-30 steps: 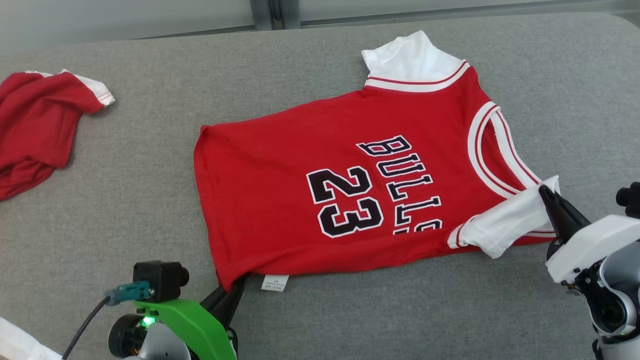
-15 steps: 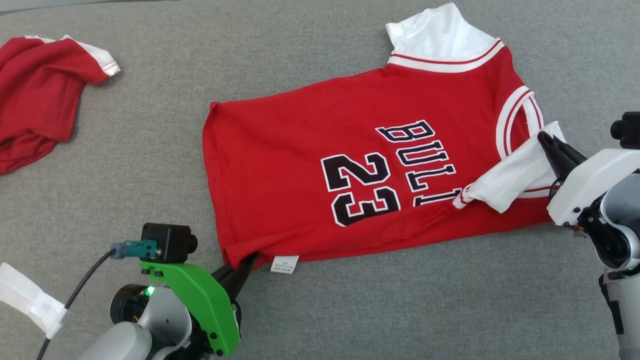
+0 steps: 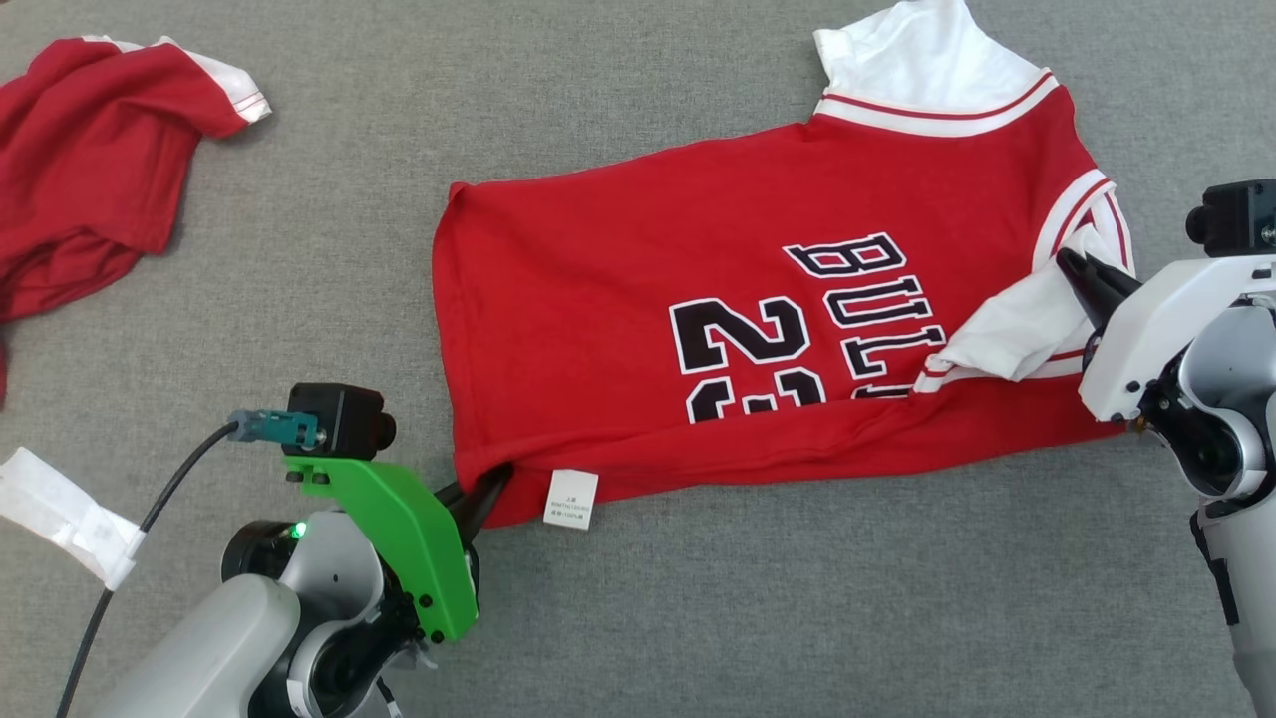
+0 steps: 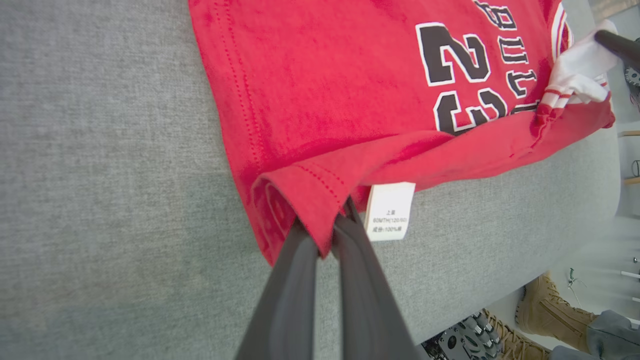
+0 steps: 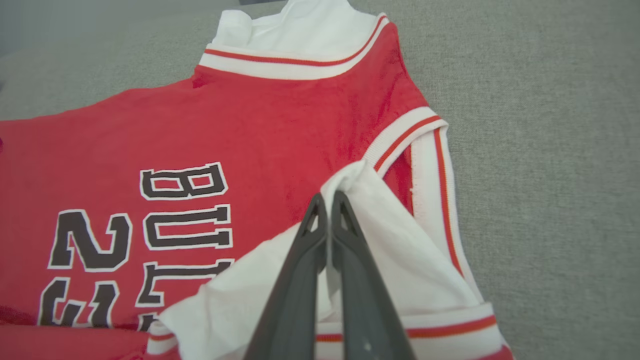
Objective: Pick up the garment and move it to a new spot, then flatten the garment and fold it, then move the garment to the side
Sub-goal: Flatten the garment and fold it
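Observation:
The garment (image 3: 718,249) is a red jersey with white sleeves and black "BULLS 23" lettering, spread across the grey surface. My left gripper (image 3: 495,481) is shut on its near hem corner beside the white care label (image 3: 571,498); the wrist view shows the hem (image 4: 305,195) pinched between the dark fingers and curled upward. My right gripper (image 3: 1075,269) is shut on the near white sleeve (image 3: 1012,329), which is pulled over onto the red front; the sleeve (image 5: 360,210) bunches at the fingertips. The jersey's near edge is lifted and rolling onto the lettering.
A second red garment (image 3: 85,189) with white trim lies crumpled at the far left. A white tag (image 3: 60,514) hangs on the cable by my left arm. Brown boots (image 4: 545,310) of a person stand beyond the surface's edge in the left wrist view.
Both grippers have carried the jersey's near edge away from me, so it now covers part of the "23". The sleeve has slid further over the chest. The head camera has tilted down.

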